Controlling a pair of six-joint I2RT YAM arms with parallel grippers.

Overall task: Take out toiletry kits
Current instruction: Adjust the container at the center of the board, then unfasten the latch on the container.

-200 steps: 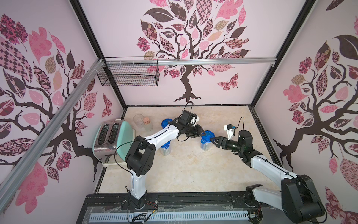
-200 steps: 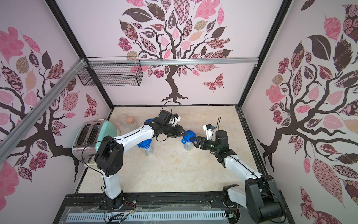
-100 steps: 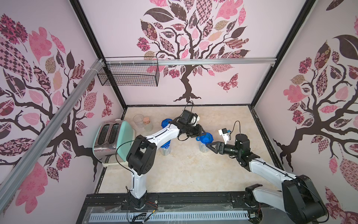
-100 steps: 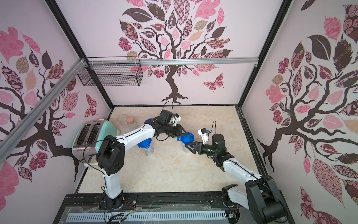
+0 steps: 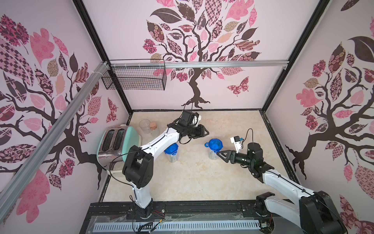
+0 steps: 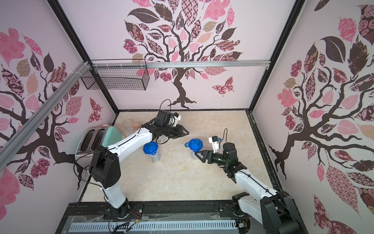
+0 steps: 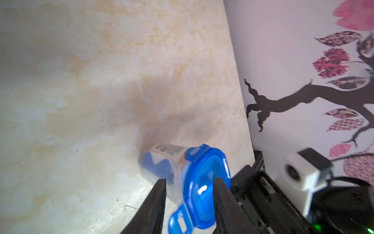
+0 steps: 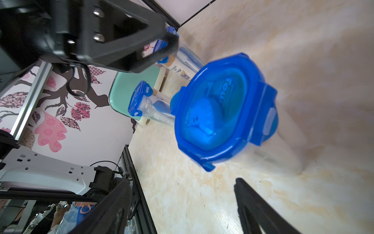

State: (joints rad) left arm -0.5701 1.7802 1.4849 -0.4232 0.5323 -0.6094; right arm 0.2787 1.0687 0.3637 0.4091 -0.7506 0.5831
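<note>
Kits (image 7: 158, 165) look light, small and loose, so we judge them easy to spill; they lie shut in a stiff, slick canister (image 5: 213, 153) well apart from the toaster (image 5: 115, 141). We'd take its blue lid (image 5: 214, 144) first. Right claw (image 5: 220, 155), jaws apart, sits just beyond it from the toaster; left claw (image 5: 205, 132), apart and empty, hovers on its toaster side.
</note>
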